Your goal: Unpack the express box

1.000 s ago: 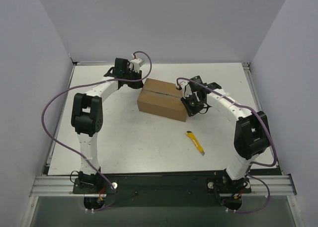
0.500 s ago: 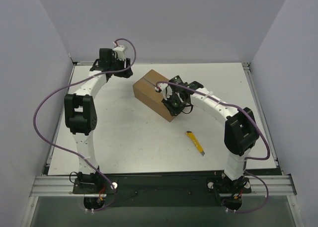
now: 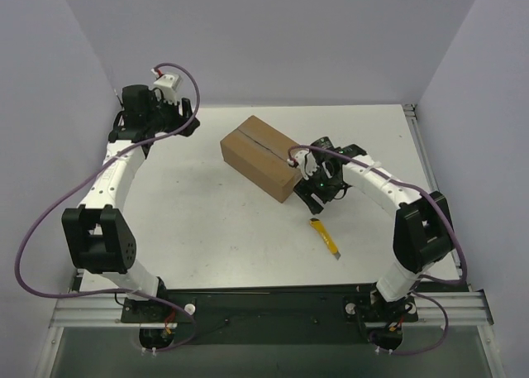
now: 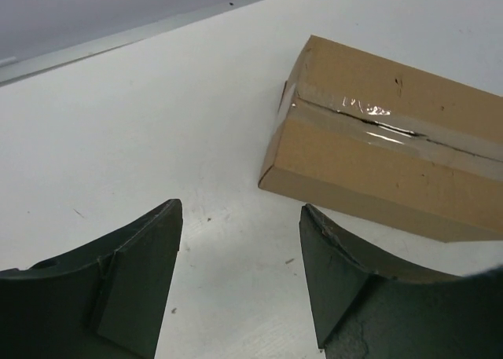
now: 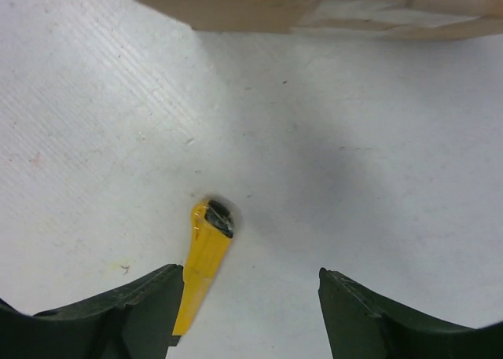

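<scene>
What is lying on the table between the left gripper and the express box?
Nothing: in the left wrist view, only bare white table separates the open left gripper from the express box.

We list: express box (image 4: 354,170), matt brown corrugated cardboard, seam under glossy clear tape (image 4: 369,127); table (image 4: 157,131), white, matt, finely grained, lightly scuffed; utility knife (image 5: 203,261), smooth yellow plastic; left gripper (image 4: 240,210) fingers (image 4: 134,280), dark matt plastic, scratched.
</scene>
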`<state>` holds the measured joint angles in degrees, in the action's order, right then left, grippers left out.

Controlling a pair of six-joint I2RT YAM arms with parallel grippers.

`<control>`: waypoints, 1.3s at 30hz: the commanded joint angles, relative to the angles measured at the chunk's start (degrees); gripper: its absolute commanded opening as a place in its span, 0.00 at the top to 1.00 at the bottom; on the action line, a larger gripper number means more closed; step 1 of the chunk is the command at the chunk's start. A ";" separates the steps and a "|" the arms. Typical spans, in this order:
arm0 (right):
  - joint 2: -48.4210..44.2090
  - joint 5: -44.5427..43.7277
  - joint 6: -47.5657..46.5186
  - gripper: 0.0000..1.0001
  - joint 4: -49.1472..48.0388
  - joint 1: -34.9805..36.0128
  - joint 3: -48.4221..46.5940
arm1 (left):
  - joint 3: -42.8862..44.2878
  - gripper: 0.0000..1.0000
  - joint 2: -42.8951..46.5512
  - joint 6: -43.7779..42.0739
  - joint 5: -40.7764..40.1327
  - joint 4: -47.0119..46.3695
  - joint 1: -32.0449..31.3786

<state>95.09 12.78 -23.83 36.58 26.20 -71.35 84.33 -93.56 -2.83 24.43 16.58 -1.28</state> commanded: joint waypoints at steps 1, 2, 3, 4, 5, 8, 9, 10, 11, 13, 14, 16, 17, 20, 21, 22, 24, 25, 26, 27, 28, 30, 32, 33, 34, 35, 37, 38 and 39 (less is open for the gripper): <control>-1.48 -2.13 2.29 0.30 0.87 2.54 3.50 | -3.82 0.29 3.73 -1.56 1.94 1.52 0.05; -1.49 -2.75 3.08 0.29 -0.01 2.81 4.63 | -4.00 0.29 4.52 -2.09 1.42 1.79 0.05; -1.22 -3.36 3.88 0.30 -0.19 2.90 5.16 | -4.44 0.29 5.05 -2.44 0.81 2.23 0.14; -1.13 -3.89 5.28 0.31 -0.36 2.98 5.52 | -4.53 0.29 5.49 -3.05 -0.59 2.40 0.14; -1.05 -3.99 5.90 0.32 -0.37 3.07 6.04 | -4.88 0.29 6.36 -3.41 -1.13 2.49 0.14; -0.78 -4.16 7.48 0.36 -0.37 3.68 7.45 | -6.81 0.29 8.38 -4.02 -2.36 2.49 0.31; -0.35 -4.51 7.75 0.37 -0.37 3.95 8.15 | -7.51 0.29 8.91 -4.11 -2.54 2.41 0.40; 0.09 -5.12 7.75 0.38 -0.37 4.21 8.42 | -8.39 0.29 9.35 -4.46 -2.63 2.32 0.40; 0.36 -5.48 7.84 0.40 -0.45 4.30 8.68 | -8.92 0.29 10.06 -4.73 -2.80 2.32 0.40; 1.59 -5.13 7.49 0.43 -0.45 4.30 9.48 | -10.15 0.29 10.68 -4.99 -3.15 2.23 0.40; 2.29 -5.13 7.14 0.45 -0.63 4.39 9.74 | -10.42 0.29 11.03 -4.99 -3.33 2.32 0.40; 2.99 -5.48 7.14 0.46 -1.50 4.57 10.09 | -11.12 0.29 11.38 -4.90 -3.42 2.32 0.40; 3.69 -5.48 7.05 0.48 -1.77 4.74 10.35 | -11.56 0.29 11.64 -4.82 -3.42 2.32 0.40; 4.84 -4.69 6.87 0.50 -2.56 5.44 11.15 | -12.26 0.29 12.08 -4.29 -2.98 2.41 0.40; 5.02 -4.60 6.87 0.50 -2.82 5.71 11.32 | -12.35 0.29 12.26 -4.20 -2.81 2.41 0.40; 5.28 -4.51 7.05 0.51 -3.26 6.14 11.84 | -12.44 0.29 12.26 -4.11 -2.80 2.41 0.40; 5.72 -4.51 7.31 0.52 -3.70 6.67 12.46 | -12.79 0.29 12.52 -4.03 -2.72 2.41 0.40; 5.72 -4.60 7.66 0.53 -4.05 7.28 12.73 | -12.88 0.29 12.52 -4.02 -2.54 2.41 0.40; 5.63 -4.69 7.92 0.56 -4.15 7.64 13.42 | -12.97 0.29 12.70 -4.02 -2.45 2.32 0.40; 5.55 -4.78 8.10 0.58 -4.23 7.99 13.78 | -13.05 0.29 12.70 -4.02 -2.37 2.32 0.31; 5.37 -4.95 8.54 0.60 -4.49 8.25 14.22 | -13.06 0.29 12.79 -4.02 -1.49 2.32 0.31; 4.41 -5.30 8.98 0.63 -4.58 8.61 15.54 | -13.32 0.30 13.05 -4.37 0.18 1.44 0.14; 3.01 -6.53 8.46 0.91 -4.50 8.26 16.15 | -14.28 0.30 13.40 -3.94 0.19 0.13 -1.53; 2.39 -7.14 8.02 0.99 -4.50 8.08 16.50 | -14.37 0.30 13.40 -3.15 0.27 -0.14 -2.66; 1.77 -7.85 7.75 1.00 -4.06 7.91 16.42 | -14.29 0.30 13.40 -2.89 0.45 -0.14 -5.37; 0.55 -8.38 6.71 1.00 -3.27 7.30 15.99 | -13.94 0.30 13.23 -2.71 1.23 -0.06 -7.23; -1.30 -7.51 5.73 1.00 1.01 6.16 12.04 | -12.45 0.30 12.79 -2.27 1.68 -0.23 -12.66; -3.22 -6.46 5.38 1.00 2.52 5.28 10.20 | -11.66 0.30 12.27 -2.09 2.37 -0.23 -14.35; -4.03 -5.66 5.38 1.00 4.19 3.01 4.87 | -10.43 0.30 11.74 -1.66 3.16 -0.14 -15.76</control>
<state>97.06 6.15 -16.97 32.08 33.26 -56.97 70.13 -82.37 -5.89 23.31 19.14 -9.96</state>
